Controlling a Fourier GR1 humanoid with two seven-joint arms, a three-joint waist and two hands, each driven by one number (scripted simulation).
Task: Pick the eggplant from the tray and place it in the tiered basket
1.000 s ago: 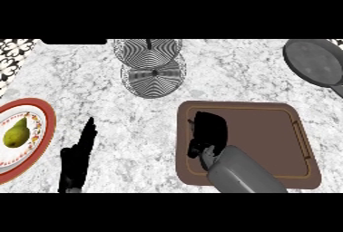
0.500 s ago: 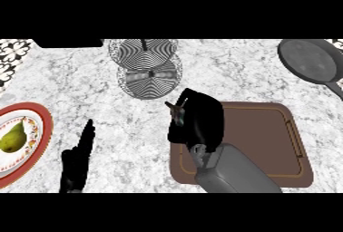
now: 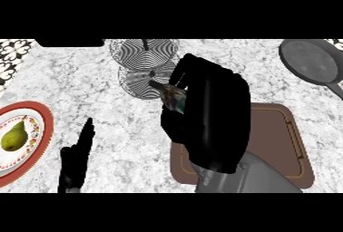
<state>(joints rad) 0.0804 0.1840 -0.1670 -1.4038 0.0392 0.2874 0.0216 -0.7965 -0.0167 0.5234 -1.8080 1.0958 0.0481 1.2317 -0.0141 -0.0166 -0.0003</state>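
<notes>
My right hand (image 3: pixel 218 120) is raised above the counter, large and dark in the head view. Its fingers are curled round the dark eggplant (image 3: pixel 174 96), of which only the brownish-green stem end shows at the hand's left edge. The hand hangs over the left part of the brown tray (image 3: pixel 281 140) and reaches up to the right side of the striped tiered basket (image 3: pixel 142 68). The tray's visible surface is bare. My left hand (image 3: pixel 75 158) rests open at the lower left, fingers straight and pointing away.
A red-rimmed plate (image 3: pixel 41 118) with a green pear (image 3: pixel 13 137) lies at the left edge. A grey frying pan (image 3: pixel 311 61) sits at the top right. Marble counter shows between the left hand and the basket.
My right hand has risen from the tray with the eggplant and moved up and left toward the basket. The left hand has stayed put.
</notes>
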